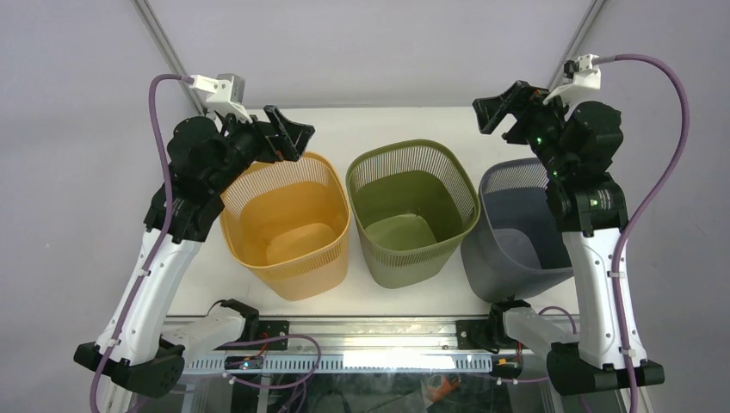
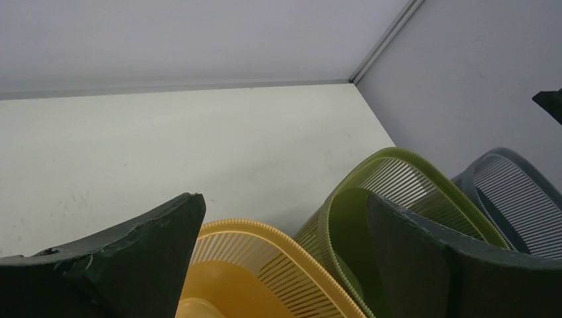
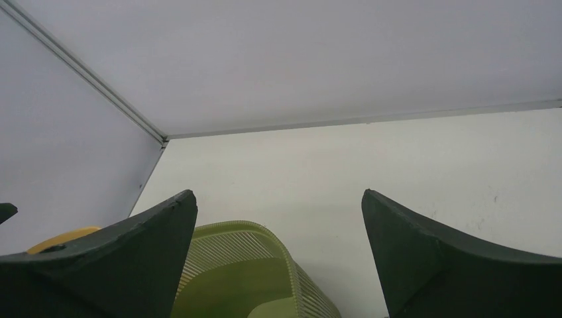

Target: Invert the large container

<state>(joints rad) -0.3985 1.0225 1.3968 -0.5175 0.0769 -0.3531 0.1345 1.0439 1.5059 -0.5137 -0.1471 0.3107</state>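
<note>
Three upright slatted plastic baskets stand in a row on the white table (image 1: 392,125): yellow (image 1: 288,224) on the left, green (image 1: 413,211) in the middle, grey (image 1: 516,232) on the right. They look close in size. My left gripper (image 1: 288,133) is open and empty above the yellow basket's far rim; its wrist view (image 2: 281,199) shows the yellow (image 2: 265,258), green (image 2: 397,179) and grey (image 2: 517,192) rims below. My right gripper (image 1: 499,107) is open and empty above the grey basket's far left corner; its wrist view (image 3: 278,195) shows the green basket (image 3: 238,265).
Grey walls close in the table at the back and both sides. A bare strip of table lies behind the baskets. The right arm's link crosses over the grey basket's right side. Both arm bases sit at the near edge.
</note>
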